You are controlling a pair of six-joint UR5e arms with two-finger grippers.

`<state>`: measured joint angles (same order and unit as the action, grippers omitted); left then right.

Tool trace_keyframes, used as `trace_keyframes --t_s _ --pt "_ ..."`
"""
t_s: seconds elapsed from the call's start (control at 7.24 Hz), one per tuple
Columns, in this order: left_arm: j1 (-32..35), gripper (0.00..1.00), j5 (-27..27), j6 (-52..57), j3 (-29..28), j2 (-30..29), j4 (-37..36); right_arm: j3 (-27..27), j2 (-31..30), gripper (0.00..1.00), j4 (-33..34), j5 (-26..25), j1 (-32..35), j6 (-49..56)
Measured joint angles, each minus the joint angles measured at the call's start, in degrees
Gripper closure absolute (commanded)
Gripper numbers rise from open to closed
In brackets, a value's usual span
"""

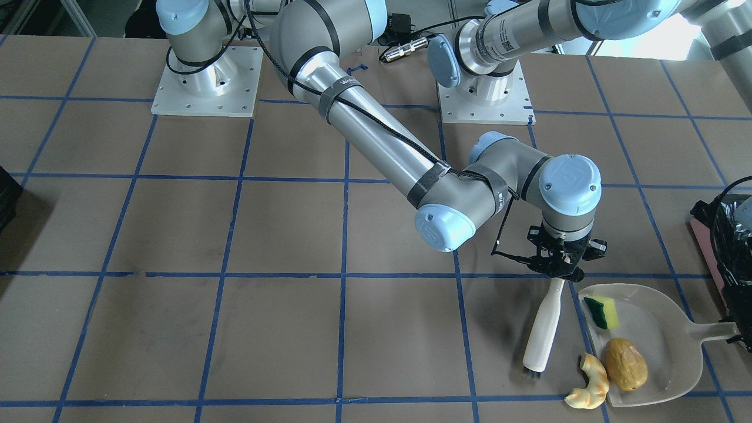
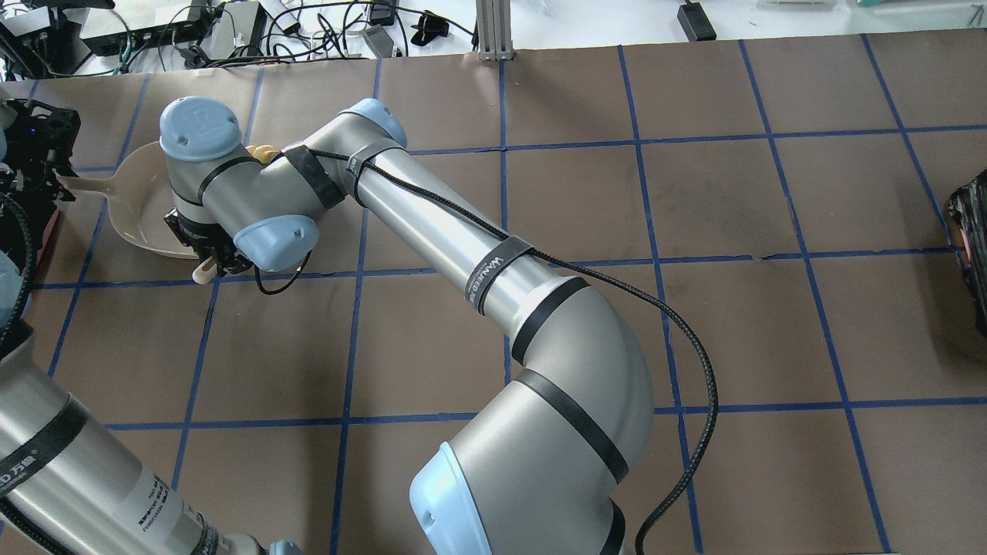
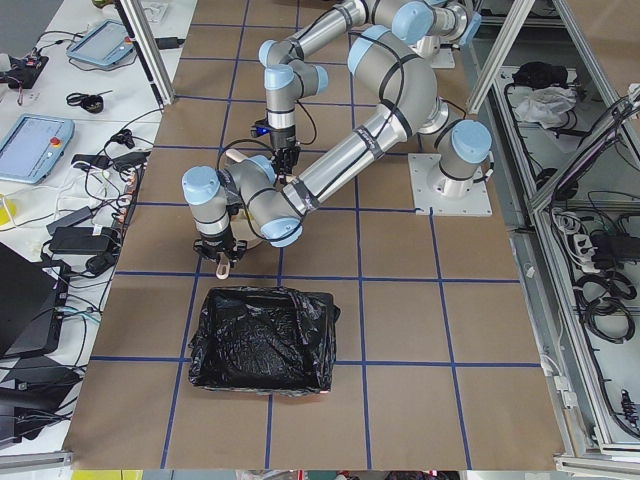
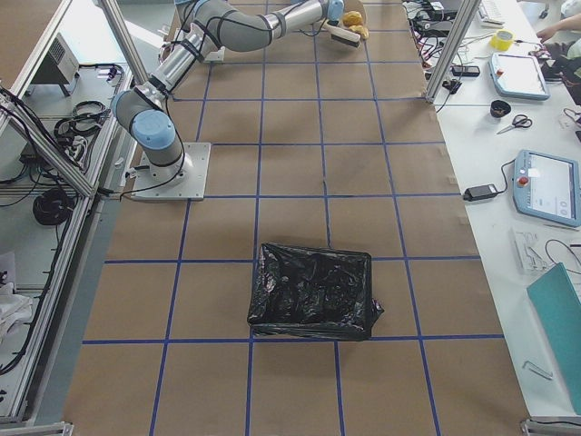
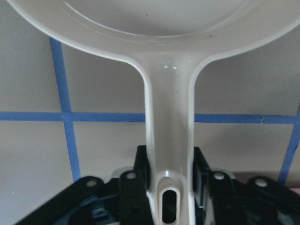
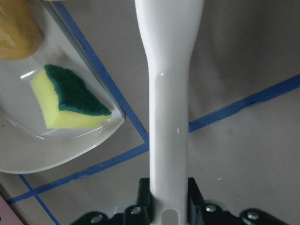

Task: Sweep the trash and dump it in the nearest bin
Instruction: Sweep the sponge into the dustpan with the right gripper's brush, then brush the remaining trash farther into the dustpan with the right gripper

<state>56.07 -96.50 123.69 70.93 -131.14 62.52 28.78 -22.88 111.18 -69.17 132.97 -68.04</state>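
My right gripper (image 1: pixel 558 271) reaches across the table and is shut on the handle of the white brush (image 1: pixel 543 329), whose bristles rest on the table. My left gripper (image 5: pixel 169 176) is shut on the handle of the white dustpan (image 1: pixel 664 329), which lies flat. The yellow sponge with a green side (image 1: pixel 602 311) and the golden-brown potato-like lump (image 1: pixel 625 364) lie in the pan. The pale croissant piece (image 1: pixel 589 385) lies on the table at the pan's open edge, beside the bristles. The pink bin with a black bag (image 1: pixel 728 252) stands just beyond the pan's handle.
A second container covered by a black bag (image 4: pixel 313 291) stands far off on my right side of the table. Blue tape lines grid the brown table top (image 1: pixel 282 329). The right arm's long forearm (image 1: pixel 376 135) spans the table's middle.
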Motion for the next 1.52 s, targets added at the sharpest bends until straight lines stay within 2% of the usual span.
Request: trace_keyframes --t_s 0.55,1.1,1.52 --pt "0.0 1.00 0.0 -0.1 0.0 0.0 0.1 -0.1 0.7 1.00 0.0 5.1 -2.6 18.9" --pt "0.0 1.00 0.1 -0.2 0.0 0.0 0.0 -0.2 1.3 1.00 0.5 8.0 -3.6 22.9" --pt "0.0 1.00 0.1 -0.8 0.1 0.0 0.0 -0.2 2.5 1.00 3.7 9.2 -2.4 24.6"
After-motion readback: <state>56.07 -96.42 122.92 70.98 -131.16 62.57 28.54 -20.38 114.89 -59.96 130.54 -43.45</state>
